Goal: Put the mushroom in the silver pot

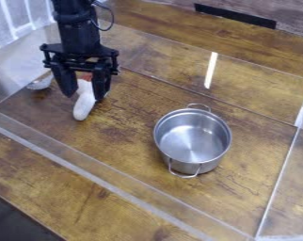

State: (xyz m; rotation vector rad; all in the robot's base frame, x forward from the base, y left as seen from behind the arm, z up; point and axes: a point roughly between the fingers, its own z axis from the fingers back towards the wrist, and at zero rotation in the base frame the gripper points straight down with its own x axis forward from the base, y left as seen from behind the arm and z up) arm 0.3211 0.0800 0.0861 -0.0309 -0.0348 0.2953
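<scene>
A small grey object (41, 82) lies just left of the fingers. The gripper (84, 92) has its fingers spread apart, with the white-stemmed mushroom (83, 106) on the wooden table (129, 155) between and below their tips, partly hidden; the pot (193, 141) sits well to their right.

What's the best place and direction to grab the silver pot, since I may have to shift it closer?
Probably the near loop handle, approached from above on the camera's side: the pot stands upright, and that loop juts out from its rim over bare wood, away from the gripper.
</scene>
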